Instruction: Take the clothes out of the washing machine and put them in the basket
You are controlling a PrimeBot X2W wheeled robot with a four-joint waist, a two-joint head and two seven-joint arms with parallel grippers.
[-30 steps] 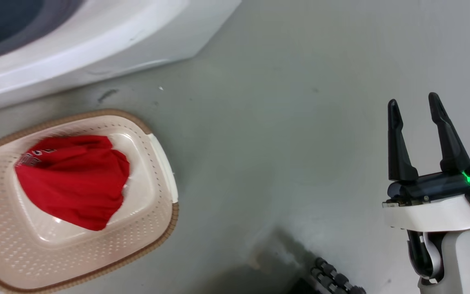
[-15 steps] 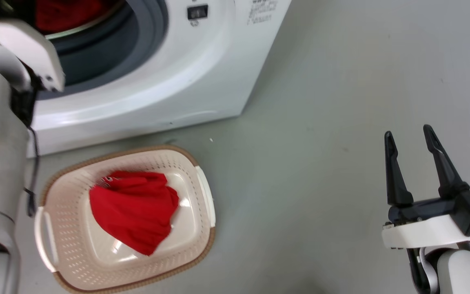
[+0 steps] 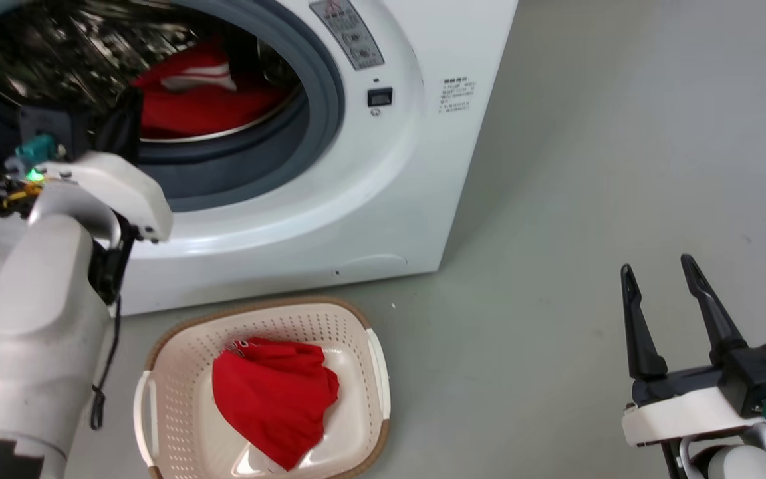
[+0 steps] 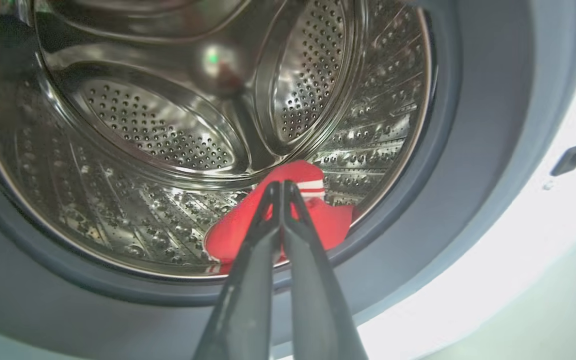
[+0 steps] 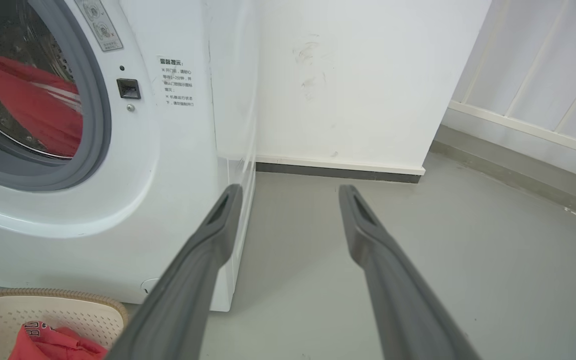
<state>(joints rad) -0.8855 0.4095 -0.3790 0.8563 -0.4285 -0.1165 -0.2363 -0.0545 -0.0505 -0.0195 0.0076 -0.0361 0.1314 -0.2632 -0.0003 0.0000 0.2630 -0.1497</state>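
The washing machine (image 3: 409, 199) stands with its mouth open. Red clothes (image 3: 203, 100) with white trim lie at the bottom of its steel drum (image 4: 143, 115). My left gripper (image 3: 129, 116) is at the drum's mouth. In the left wrist view its fingers (image 4: 281, 186) are pressed together, shut on nothing, with the red clothes (image 4: 330, 220) behind the tips. On the floor before the machine the basket (image 3: 177, 412) holds one red garment (image 3: 270, 399). My right gripper (image 3: 659, 279) hovers open over the floor to the right, its fingers (image 5: 218, 235) spread wide.
Grey floor (image 3: 556, 199) stretches to the right of the machine. A white wall (image 5: 358, 75) with a dark skirting stands behind it, and a pale panelled wall (image 5: 543, 75) runs along the far right. The basket's brown rim (image 5: 68, 296) lies below the machine's front.
The camera has tilted up, so the machine's mouth and drum have come into the picture. My left arm has risen into view and reached to the drum's mouth. The right gripper stays open.
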